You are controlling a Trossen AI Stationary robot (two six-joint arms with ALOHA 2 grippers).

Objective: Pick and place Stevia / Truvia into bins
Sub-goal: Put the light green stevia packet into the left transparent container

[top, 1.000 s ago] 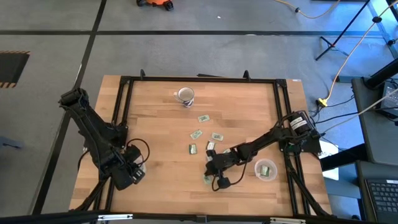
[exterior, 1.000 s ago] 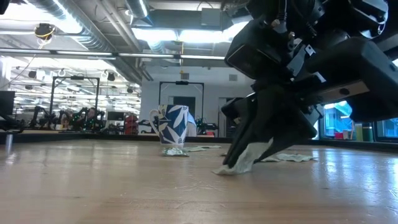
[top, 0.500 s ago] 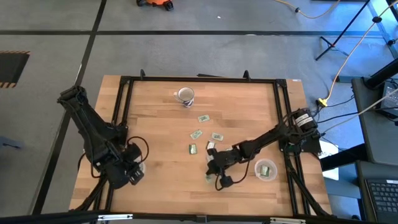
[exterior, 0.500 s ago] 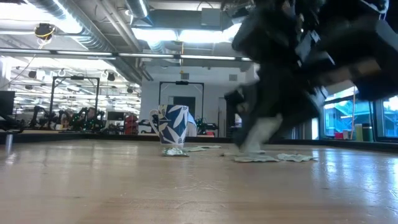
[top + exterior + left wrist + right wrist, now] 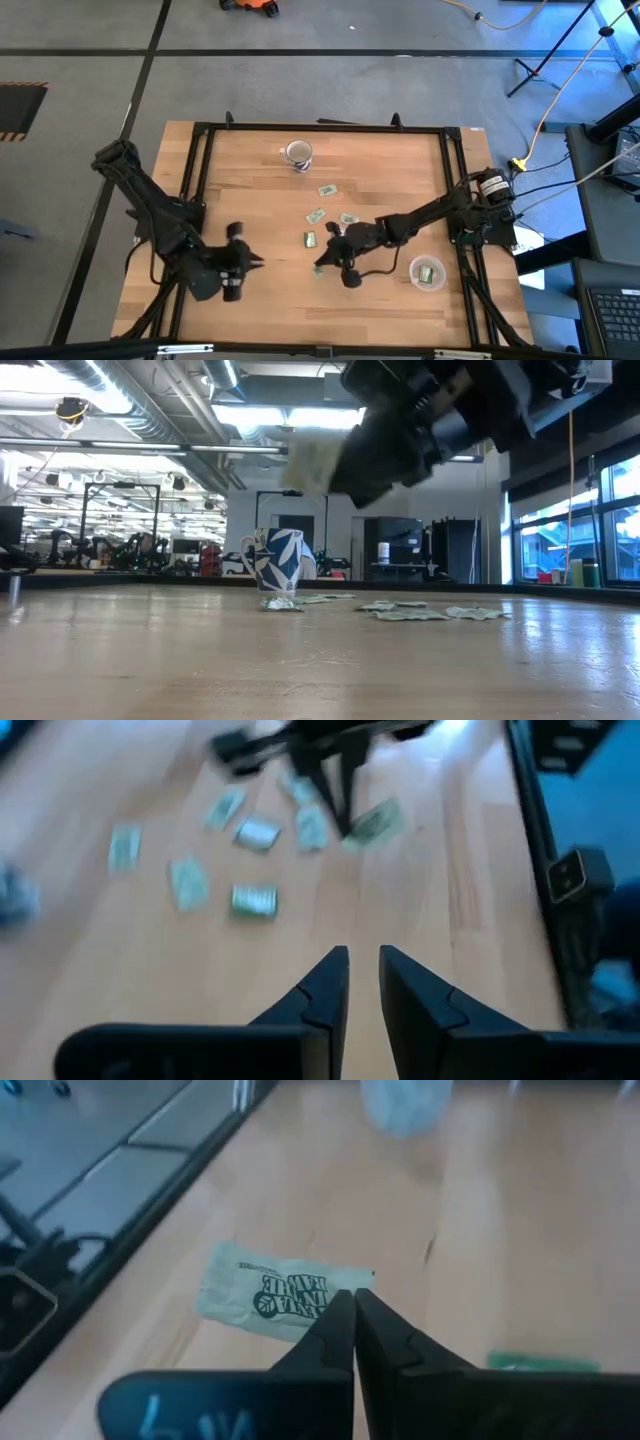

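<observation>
The right gripper (image 5: 352, 1320) holds a green-and-white sweetener packet (image 5: 275, 1297) by one edge, lifted above the wooden table (image 5: 250, 200). The main risk, judging by that thin grip, is the packet slipping or swinging loose before it reaches a cup, since only its rim is pinched and most of it hangs free. It could also miss the narrow mouth. The right arm stretches from the table's right edge towards the middle. The left gripper (image 5: 240, 268) hovers near the front left, fingers (image 5: 325, 982) only a narrow gap apart, holding nothing. A clear cup (image 5: 427, 272) sits near the front right with a packet inside. Farther back, loose packets (image 5: 330, 215) lie mid-table, and beyond them a white mug (image 5: 297, 153).
</observation>
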